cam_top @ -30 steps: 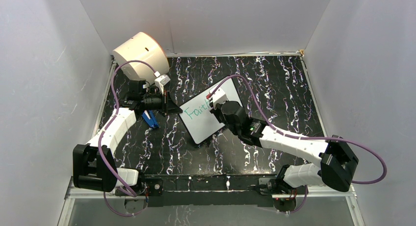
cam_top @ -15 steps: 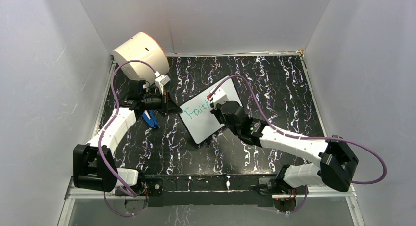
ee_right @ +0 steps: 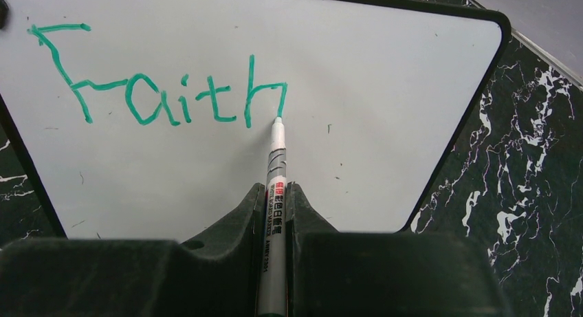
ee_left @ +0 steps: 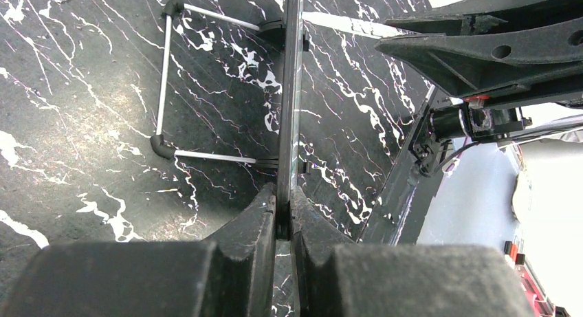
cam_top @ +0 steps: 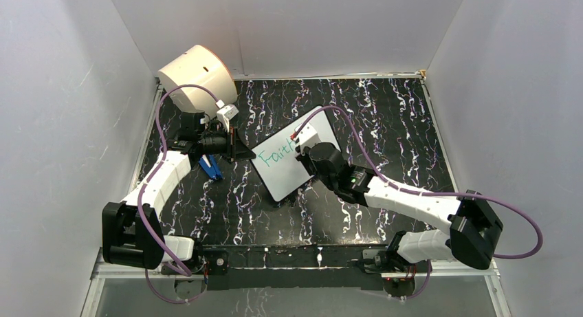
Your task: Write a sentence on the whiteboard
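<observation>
Now R gripper [ee_right: 276,197] pinching marker [ee_right: 276,159] has tip on Faith [ee_right: 158,97], L gripper [ee_left: 283,210] clamps whiteboard [ee_right: 357,49] edge; next wd needs lift & gap

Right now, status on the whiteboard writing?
Left gripper shut on whiteboard edge. Right gripper shut on marker, tip on the sentence, last stroke. Only "Faith" written; bare board ahead of tip.

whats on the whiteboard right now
On the whiteboard: green lettering reading Faith, and the marker tip at the h, held by the right hand. That hand hides the board's near strip.
</observation>
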